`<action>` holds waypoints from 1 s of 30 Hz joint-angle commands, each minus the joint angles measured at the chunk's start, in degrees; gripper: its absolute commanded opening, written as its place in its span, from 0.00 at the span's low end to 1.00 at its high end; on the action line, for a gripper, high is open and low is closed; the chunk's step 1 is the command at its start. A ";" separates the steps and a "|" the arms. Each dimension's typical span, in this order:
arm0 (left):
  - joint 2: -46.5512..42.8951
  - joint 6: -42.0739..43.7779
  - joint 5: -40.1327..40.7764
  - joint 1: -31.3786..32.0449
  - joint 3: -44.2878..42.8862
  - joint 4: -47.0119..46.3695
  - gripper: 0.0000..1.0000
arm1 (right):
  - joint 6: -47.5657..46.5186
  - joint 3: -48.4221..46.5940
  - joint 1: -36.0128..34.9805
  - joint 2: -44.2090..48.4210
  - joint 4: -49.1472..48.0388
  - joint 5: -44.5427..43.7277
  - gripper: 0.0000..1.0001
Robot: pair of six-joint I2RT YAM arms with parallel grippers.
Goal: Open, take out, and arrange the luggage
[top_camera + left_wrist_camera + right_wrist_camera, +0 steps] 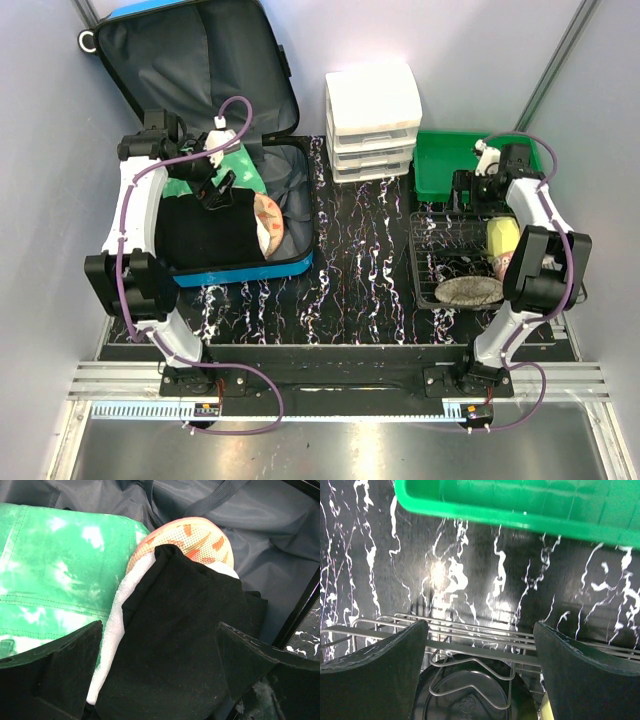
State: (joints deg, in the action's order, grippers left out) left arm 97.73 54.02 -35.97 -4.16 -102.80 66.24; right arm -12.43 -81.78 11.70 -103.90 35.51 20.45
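As I looked down from the overhead camera, the luggage (pixel 190 70) lay open at the rear left of the black marbled surface (pixel 365 270). Its lid was tipped back toward the far corner and its blue base sat flat. The left tool (pixel 222 190) hung over the packed base with its jaws apart, above a black garment (pixel 205 235). A green tie-dye cloth (pixel 245 165) lay behind it and an orange-patterned item (pixel 268 215) just beside it. A white drawer unit (pixel 372 120) stood at the rear centre, with a green tray (pixel 435 165) to its right and a wire rack (pixel 430 270) in front of the tray. The right tool (pixel 465 190) sat over the rack's far edge.

Through the left wrist camera, I saw both fingers (pixel 65 670) spread wide. The black garment filled the gap below them, and a white cloth (pixel 112 630) showed between it and the green one.

Through the right wrist camera, the jaws stood wide apart over the rack's rear wires, with a dark round object (pixel 470 695) beneath. The tray's rim crossed the top.
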 commanded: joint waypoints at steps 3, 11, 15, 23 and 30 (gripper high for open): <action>0.88 3.19 0.37 1.09 -2.57 -0.59 0.99 | 1.53 6.11 1.39 4.66 14.41 -1.12 0.95; 5.78 9.17 1.07 2.14 -7.49 2.57 0.99 | 2.40 -3.38 -0.19 5.64 9.76 11.01 0.97; 11.07 11.63 2.92 2.58 -12.50 6.70 0.99 | 2.67 -5.15 -3.17 5.72 6.07 16.80 0.97; 12.75 11.82 2.92 3.81 -14.71 8.04 0.99 | 3.19 -10.58 -5.73 -1.72 -3.51 8.48 0.93; 11.52 8.47 4.85 3.90 -11.81 4.34 0.99 | 3.99 -25.08 -5.64 -16.15 -5.10 -0.30 0.88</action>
State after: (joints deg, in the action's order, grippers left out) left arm 112.14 63.88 -32.03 -0.51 -114.74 73.28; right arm -9.37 -100.16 5.80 -113.99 33.30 26.63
